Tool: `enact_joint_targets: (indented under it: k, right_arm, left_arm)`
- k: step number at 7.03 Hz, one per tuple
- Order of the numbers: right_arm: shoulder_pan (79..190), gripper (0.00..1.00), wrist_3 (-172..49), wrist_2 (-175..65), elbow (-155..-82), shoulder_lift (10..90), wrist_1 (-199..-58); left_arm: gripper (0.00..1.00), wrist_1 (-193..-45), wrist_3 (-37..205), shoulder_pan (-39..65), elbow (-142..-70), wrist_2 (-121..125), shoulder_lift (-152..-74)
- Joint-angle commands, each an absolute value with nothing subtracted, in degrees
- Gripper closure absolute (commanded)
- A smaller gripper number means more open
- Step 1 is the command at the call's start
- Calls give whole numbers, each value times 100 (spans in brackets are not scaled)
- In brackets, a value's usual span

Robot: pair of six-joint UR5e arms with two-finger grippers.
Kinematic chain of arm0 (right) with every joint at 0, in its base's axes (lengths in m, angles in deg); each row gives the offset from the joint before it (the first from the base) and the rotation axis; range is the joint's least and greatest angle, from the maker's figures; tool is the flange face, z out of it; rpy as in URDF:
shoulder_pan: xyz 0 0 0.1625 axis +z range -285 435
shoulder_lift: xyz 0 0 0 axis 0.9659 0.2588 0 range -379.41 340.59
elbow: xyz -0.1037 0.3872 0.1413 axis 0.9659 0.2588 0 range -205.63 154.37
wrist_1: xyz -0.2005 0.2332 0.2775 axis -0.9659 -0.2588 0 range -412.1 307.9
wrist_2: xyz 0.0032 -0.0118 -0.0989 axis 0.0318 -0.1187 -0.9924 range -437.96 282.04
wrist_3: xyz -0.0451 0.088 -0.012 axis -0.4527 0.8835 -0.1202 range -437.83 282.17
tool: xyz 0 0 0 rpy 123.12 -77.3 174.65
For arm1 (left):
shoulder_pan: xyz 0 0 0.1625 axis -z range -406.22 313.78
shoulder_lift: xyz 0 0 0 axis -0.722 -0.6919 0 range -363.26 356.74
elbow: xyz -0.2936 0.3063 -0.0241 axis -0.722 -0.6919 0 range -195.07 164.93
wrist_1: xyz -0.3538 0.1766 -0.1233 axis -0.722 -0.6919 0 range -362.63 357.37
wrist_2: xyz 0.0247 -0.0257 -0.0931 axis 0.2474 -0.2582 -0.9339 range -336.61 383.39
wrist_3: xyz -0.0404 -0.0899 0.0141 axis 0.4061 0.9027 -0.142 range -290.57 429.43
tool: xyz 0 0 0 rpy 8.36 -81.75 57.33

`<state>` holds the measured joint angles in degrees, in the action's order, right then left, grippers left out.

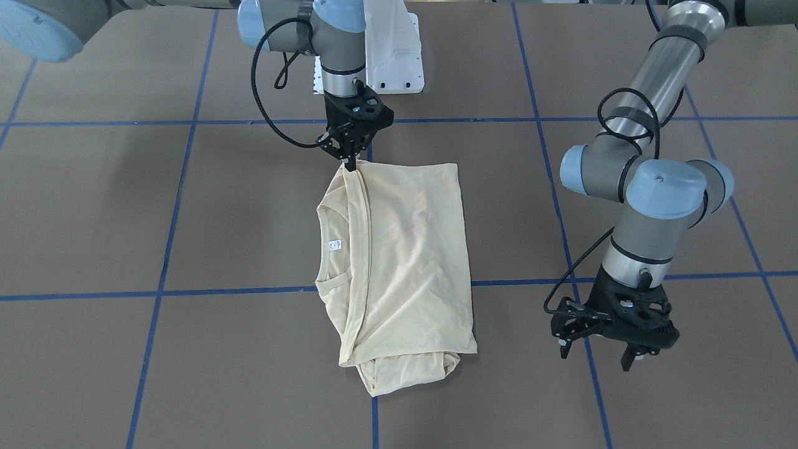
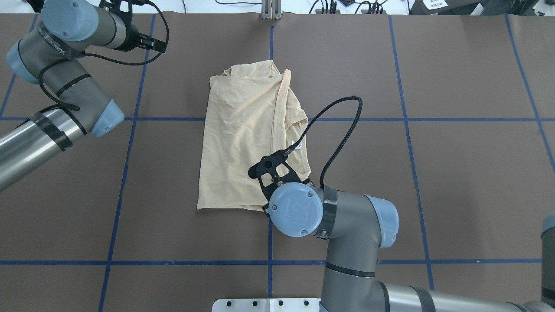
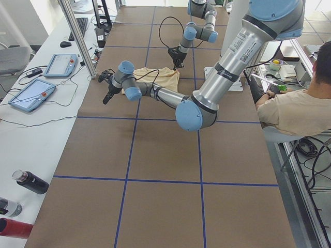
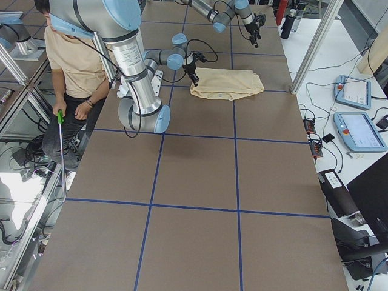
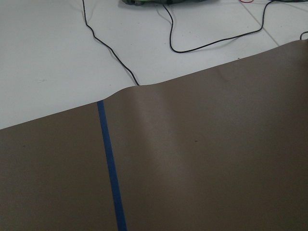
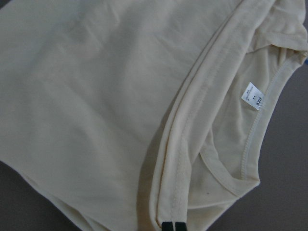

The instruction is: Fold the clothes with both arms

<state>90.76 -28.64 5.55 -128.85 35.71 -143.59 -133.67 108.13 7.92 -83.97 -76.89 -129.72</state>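
A folded, pale cream thin-cloth T-shirt (image 1: 405, 262) lay on the brown, blue-taped table (image 1: 93, 218). The black two-finger right gripper (image 1: 349, 163) had its jaws pinched tight on the T-shirt's corner hem. Well apart from the T-shirt, the black left gripper (image 1: 595, 358) hung with jaws spread, empty.

On brown table (image 1: 93, 218): cream folded T-shirt (image 1: 411, 249). Black right gripper (image 1: 350, 163) at T-shirt's robot-side corner. Black left gripper (image 1: 597, 352) well apart, T-shirt's left.
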Motion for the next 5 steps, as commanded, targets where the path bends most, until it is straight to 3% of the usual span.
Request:
enact_joint_targets:
  k: [1, 3, 4, 5]
  right_arm:
    - [9083, 100, -1734, 571, -13618, 4384, -14324]
    - [8750, 100, -301, 493, -13637, 4474, -14254]
    - [8618, 21, -155, 353, -13593, 4457, -14254]
    - [8625, 0, -163, 300, -13610, 4396, -14236]
  left_arm:
    - [0, -13367, 10888, 792, -8415, -7689, -12973]
    - [0, -13359, 10959, 775, -8450, -7689, -12973]
    - [0, -13358, 10959, 775, -8459, -7698, -12973]
    - [0, -13358, 10959, 775, -8485, -7785, -12973]
